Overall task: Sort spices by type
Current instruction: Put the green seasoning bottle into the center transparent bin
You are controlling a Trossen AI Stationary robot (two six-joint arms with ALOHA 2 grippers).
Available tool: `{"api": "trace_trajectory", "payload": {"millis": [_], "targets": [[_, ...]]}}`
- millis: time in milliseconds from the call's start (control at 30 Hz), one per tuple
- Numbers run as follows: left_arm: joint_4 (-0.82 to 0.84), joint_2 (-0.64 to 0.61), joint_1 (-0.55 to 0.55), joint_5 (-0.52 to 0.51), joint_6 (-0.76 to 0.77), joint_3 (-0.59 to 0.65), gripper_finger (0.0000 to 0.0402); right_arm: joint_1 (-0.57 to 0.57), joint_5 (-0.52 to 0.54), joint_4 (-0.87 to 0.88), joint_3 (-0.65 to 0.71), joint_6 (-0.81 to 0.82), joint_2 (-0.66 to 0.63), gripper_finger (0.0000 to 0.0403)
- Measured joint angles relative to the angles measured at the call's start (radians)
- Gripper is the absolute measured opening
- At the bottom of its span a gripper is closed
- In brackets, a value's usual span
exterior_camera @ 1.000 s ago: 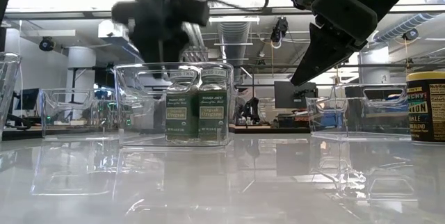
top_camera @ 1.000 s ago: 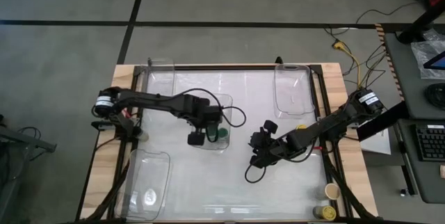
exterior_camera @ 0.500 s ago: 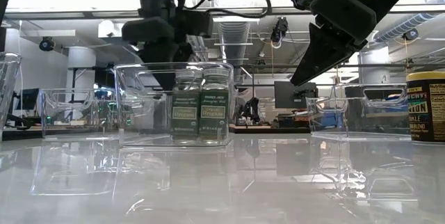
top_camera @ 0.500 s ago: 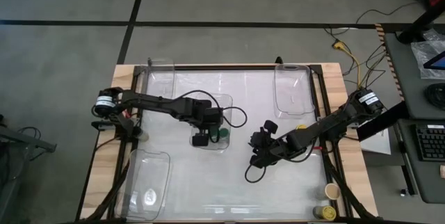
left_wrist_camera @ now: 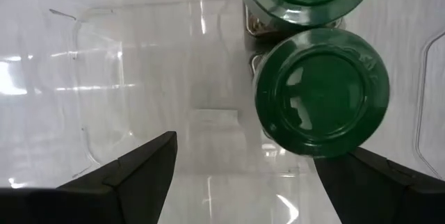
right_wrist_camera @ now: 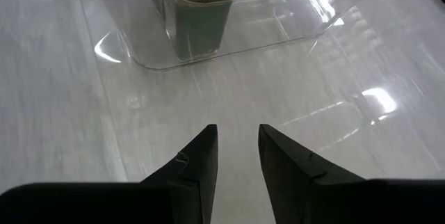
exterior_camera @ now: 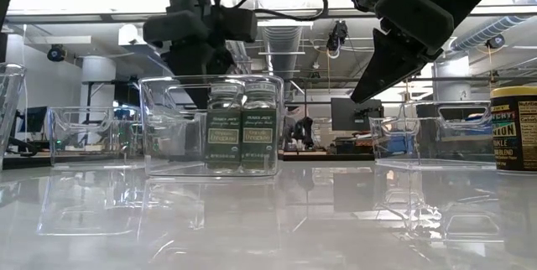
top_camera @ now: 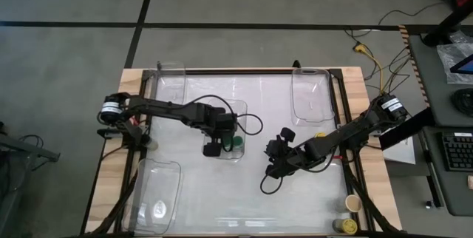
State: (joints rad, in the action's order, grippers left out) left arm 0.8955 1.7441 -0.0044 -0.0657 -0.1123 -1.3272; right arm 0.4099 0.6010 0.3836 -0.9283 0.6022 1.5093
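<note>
- Two jars remain near the table's front right corner: a yellow-lidded jar (top_camera: 345, 225) upright at the very corner, a tan-lidded jar (top_camera: 353, 203) just behind it along the right edge.
- Right gripper (right_wrist_camera: 237, 151) hangs above bare table at mid-depth, right of the centre bin (top_camera: 238, 154); its fingers are nearly together, holding nothing.
- Left gripper (top_camera: 212, 148) is lowered into the centre bin, fingers (left_wrist_camera: 128, 172) spread wide, gripping nothing.
- Beside it in that bin, two green-lidded jars (exterior_camera: 242, 127) stand upright and touching, long axes vertical, labels facing the table's front.
- Judgement: the open left gripper is coming down to the green pair, so a grasp is beginning. Next the left gripper should lower around a green-lidded jar and close on it, and one arm reach for a front-corner jar.
- At the back right edge, another clear bin (top_camera: 310, 96) holds nothing I can make out.
</note>
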Motion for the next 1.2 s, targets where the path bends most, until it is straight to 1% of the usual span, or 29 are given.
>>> {"api": "trace_trajectory", "payload": {"millis": [300,433,567,767,933,1200], "targets": [[-0.009,-0.006,0.001,-0.006,-0.010,0.001,0.0313,0.000,-0.001,-0.023,0.000,0.001,0.000,0.0112],[-0.014,-0.006,0.001,-0.068,-0.011,0.002,0.0313,0.000,-0.001,-0.026,0.000,0.001,0.000,0.0120],[-0.017,-0.006,0.003,-0.078,-0.018,0.007,0.0314,0.000,-0.002,-0.026,0.000,0.009,0.000,0.0126],[-0.017,-0.006,0.001,-0.073,-0.018,0.007,0.0314,0.000,-0.003,-0.026,0.000,0.015,0.000,0.0134],[-0.017,-0.006,-0.002,0.032,-0.042,0.007,0.0314,0.000,-0.003,-0.026,0.000,0.015,0.000,0.0137],[-0.023,-0.006,-0.002,0.018,-0.085,0.007,0.0313,0.000,-0.003,-0.026,0.000,0.015,0.000,0.0122]]}}
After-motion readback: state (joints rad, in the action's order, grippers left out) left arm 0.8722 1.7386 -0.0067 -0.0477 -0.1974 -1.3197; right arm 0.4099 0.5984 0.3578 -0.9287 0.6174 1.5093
